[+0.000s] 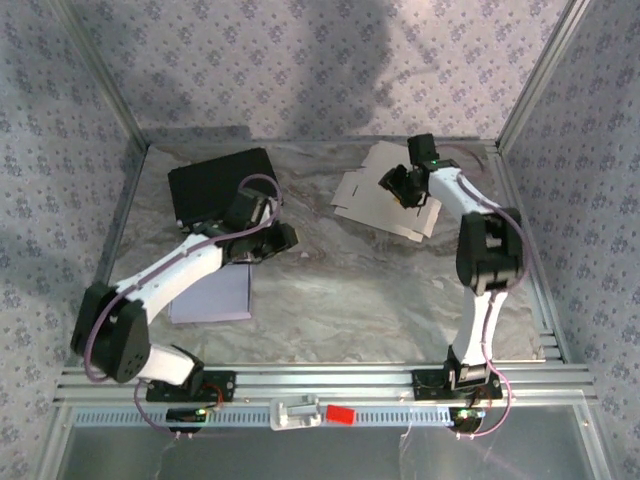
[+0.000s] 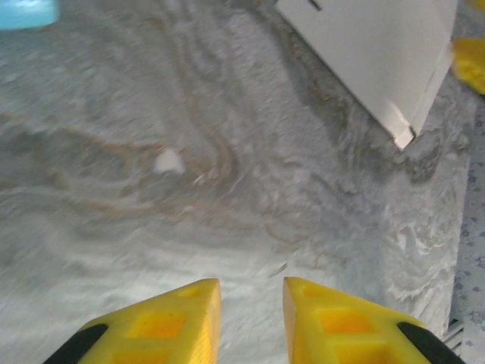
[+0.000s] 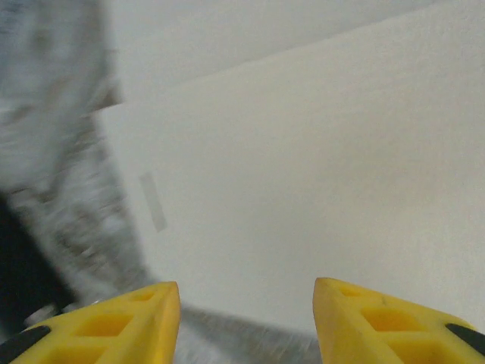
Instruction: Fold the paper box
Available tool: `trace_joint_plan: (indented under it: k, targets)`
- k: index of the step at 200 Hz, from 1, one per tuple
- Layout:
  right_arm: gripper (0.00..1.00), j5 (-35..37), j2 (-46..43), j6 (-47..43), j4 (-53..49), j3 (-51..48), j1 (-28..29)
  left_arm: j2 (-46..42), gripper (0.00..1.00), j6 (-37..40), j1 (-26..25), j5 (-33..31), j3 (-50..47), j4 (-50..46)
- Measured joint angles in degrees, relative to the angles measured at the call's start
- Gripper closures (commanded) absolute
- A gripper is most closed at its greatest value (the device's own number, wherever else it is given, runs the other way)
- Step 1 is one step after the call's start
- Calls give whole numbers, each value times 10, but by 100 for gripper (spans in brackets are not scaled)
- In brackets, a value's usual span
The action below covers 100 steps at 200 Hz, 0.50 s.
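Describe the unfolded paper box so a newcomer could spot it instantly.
Start at the marbled table and look to its far right part, under the right gripper. The paper box is a pale tan cut-out with flaps, unlike the black slab and lavender sheet on the left.

The flat white cardboard box blank [image 1: 365,190] is partly covered by the right arm [image 1: 450,190]. In the left wrist view the blank [image 2: 379,53] is cut off by the top edge. In the right wrist view it is blurred and runs past the top and right edges.

Well left of the blank, a pale lilac flat sheet [image 1: 205,300] and a black square pad [image 1: 210,185] are each partly hidden under the left arm [image 1: 180,270].

A light blue patch [image 2: 26,11] far left of the blank and a yellow patch [image 2: 471,64] just right of it are cut by picture edges and cannot be identified.

The yellow left fingers [image 2: 167,322] and right fingers [image 3: 121,322] are cut off below.
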Motion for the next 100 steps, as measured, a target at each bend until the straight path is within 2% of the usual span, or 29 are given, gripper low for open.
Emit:
trace_joint_plan:
  k: [24,52,74,100]
  targets:
    - [49,-14,80,0,-46,52,2,39,73,-24,-7,1,30,40]
    - [49,-22,95,-11,-84,65,24,57,73,-51,-7,1,35,68]
    - [49,-30,57,-22,-77,-5,53,68,73,-59,-7,1,36,75]
    - [47,-40,-38,-28,-80,-132,100,75,73,-58,-7,2,36,74]
